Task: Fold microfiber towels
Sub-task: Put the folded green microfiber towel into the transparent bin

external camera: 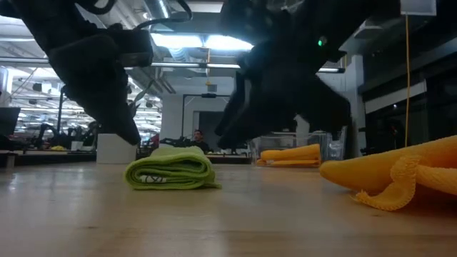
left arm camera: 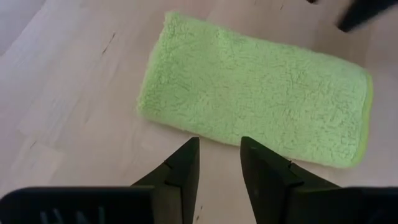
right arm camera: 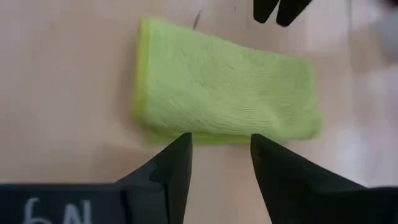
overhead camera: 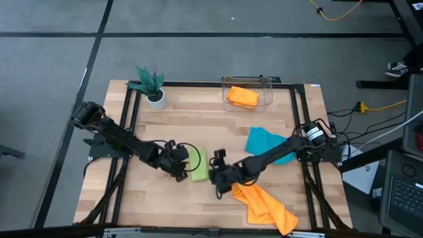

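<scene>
Towel-folding looked to be at the hand-off point for the lime green microfiber towel point(overhead camera: 199, 164): it lay on the wooden table point(overhead camera: 198, 125) as a neat oblong bundle, layered in the low view, directly between the two tools. The left tool point(overhead camera: 180, 166) hung just beside one long edge, fingers parted and holding nothing; the right tool point(overhead camera: 216, 173) faced it from the opposite edge, likewise released and empty. Both wrist views showed fingertips at the cloth's near edge, but both tools hovered above the table, so neither touched it.

To finish this step well, I judged that one tool should close on the whole stack at a long edge, biting every layer at once, since plush microfiber slides on itself and a shallow pinch would peel the top layer open. A slow lift would keep the fold intact.

An orange towel point(overhead camera: 266, 205) lay crumpled in front and to the right of the right tool, a teal-blue towel point(overhead camera: 268, 143) farther along that arm, and another orange one point(overhead camera: 242, 96) sat in the clear plastic bin point(overhead camera: 268, 89), well beyond both tools.
</scene>
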